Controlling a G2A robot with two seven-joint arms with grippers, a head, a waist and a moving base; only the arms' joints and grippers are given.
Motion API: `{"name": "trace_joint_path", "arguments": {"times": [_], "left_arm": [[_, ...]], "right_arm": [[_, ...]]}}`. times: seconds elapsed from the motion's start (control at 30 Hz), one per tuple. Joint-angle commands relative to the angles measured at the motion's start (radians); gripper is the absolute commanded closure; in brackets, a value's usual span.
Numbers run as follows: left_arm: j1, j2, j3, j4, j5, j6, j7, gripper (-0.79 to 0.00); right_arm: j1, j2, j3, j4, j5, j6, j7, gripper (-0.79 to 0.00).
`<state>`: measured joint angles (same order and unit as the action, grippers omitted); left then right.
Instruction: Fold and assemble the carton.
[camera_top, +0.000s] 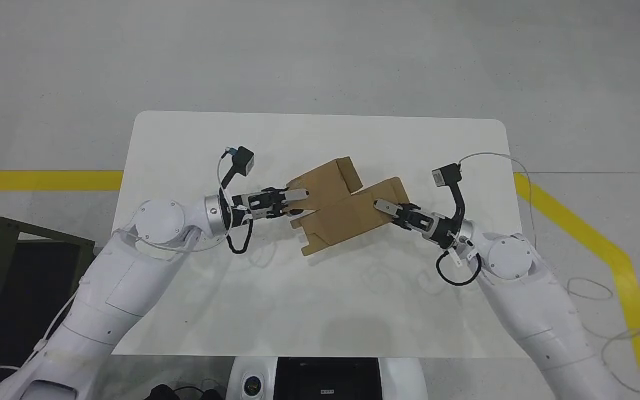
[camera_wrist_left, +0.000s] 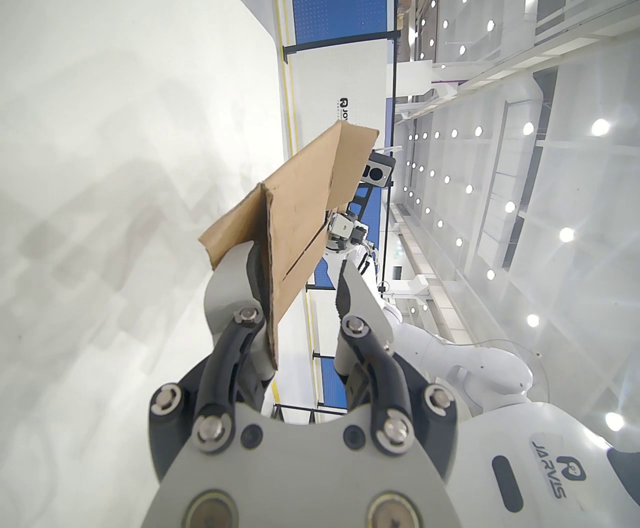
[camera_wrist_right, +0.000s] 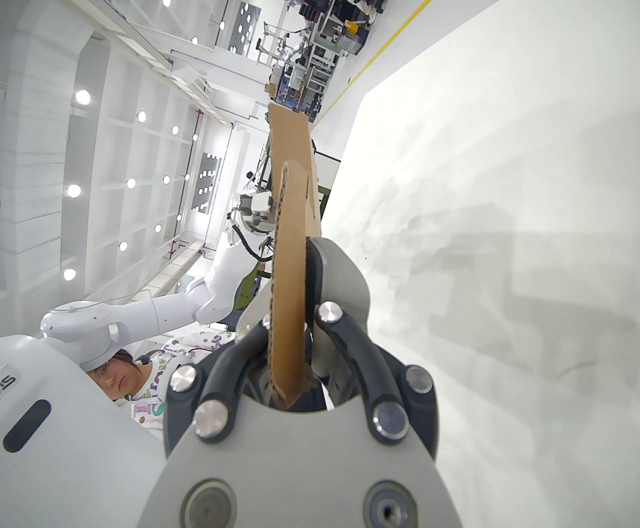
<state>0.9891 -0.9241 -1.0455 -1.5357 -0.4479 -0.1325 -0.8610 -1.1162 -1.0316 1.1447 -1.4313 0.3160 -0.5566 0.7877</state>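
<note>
The carton (camera_top: 340, 205) hangs over the middle of the table (camera_top: 190, 310). The right gripper (camera_wrist_right: 295, 280) is clamped on its right end, and the left gripper (camera_wrist_left: 295, 270) has its jaws wide around the left flap's edge. It looks light and stiff but likely to hinge at its creases, so it is best pinched on a flat panel near an edge. Its underside is hidden, and how far the folds have gone is hard to make out.

Top cam looks straight down on the counter (camera_top: 320, 315). My wrist cams sit right behind the left pincer (camera_wrist_left: 295, 265) and right pincer (camera_wrist_right: 292, 272), facing each other across the carton (camera_top: 345, 212).
</note>
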Motion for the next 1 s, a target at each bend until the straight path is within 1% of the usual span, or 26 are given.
{"name": "trace_joint_path", "arguments": {"times": [0.0,0.03,0.1,0.13,0.33,0.37,0.4,0.43,0.6,0.7,0.87,0.97], "left_arm": [[0.003,-0.001,-0.003,0.000,0.003,0.001,-0.002,-0.191],[0.005,-0.001,-0.005,0.000,0.006,0.002,-0.004,-0.169],[0.007,-0.002,-0.007,0.000,0.008,0.003,-0.007,-0.018],[0.008,-0.003,-0.009,0.001,0.008,0.003,-0.008,0.000],[0.009,-0.008,-0.013,0.008,0.010,0.009,-0.011,0.000],[0.008,-0.009,-0.014,0.009,0.011,0.010,-0.011,0.000],[0.006,-0.010,-0.015,0.011,0.011,0.011,-0.012,0.000],[0.003,-0.011,-0.016,0.012,0.012,0.011,-0.012,0.000],[-0.010,-0.014,-0.026,0.013,0.021,-0.003,-0.027,0.000],[-0.018,-0.014,-0.033,0.015,0.038,-0.016,-0.052,0.000],[-0.042,-0.011,-0.038,0.017,0.087,-0.067,-0.144,0.000],[-0.052,-0.011,-0.038,0.022,0.099,-0.085,-0.183,0.000]], "right_arm": [[0.000,-0.001,0.000,0.001,-0.001,0.000,0.001,0.000],[-0.001,-0.001,0.000,0.001,-0.002,-0.001,0.002,0.000],[-0.002,-0.002,0.002,0.001,-0.002,-0.002,0.002,0.000],[-0.003,-0.002,0.003,0.001,-0.003,-0.003,0.003,0.000],[-0.006,-0.003,0.008,-0.001,-0.006,0.000,0.009,-0.009],[-0.008,-0.003,0.009,0.000,-0.007,0.003,0.011,-0.083],[-0.010,-0.003,0.010,0.003,-0.009,0.007,0.013,-0.702],[-0.012,-0.002,0.015,0.006,-0.013,0.010,0.014,-0.785],[-0.033,0.009,0.060,0.010,-0.027,0.016,0.038,-0.785],[-0.044,0.020,0.104,0.003,-0.038,0.015,0.076,-0.785],[-0.034,0.033,0.149,-0.019,0.006,0.001,0.183,-0.785],[-0.011,0.034,0.140,-0.029,0.083,0.008,0.269,-0.785]]}}
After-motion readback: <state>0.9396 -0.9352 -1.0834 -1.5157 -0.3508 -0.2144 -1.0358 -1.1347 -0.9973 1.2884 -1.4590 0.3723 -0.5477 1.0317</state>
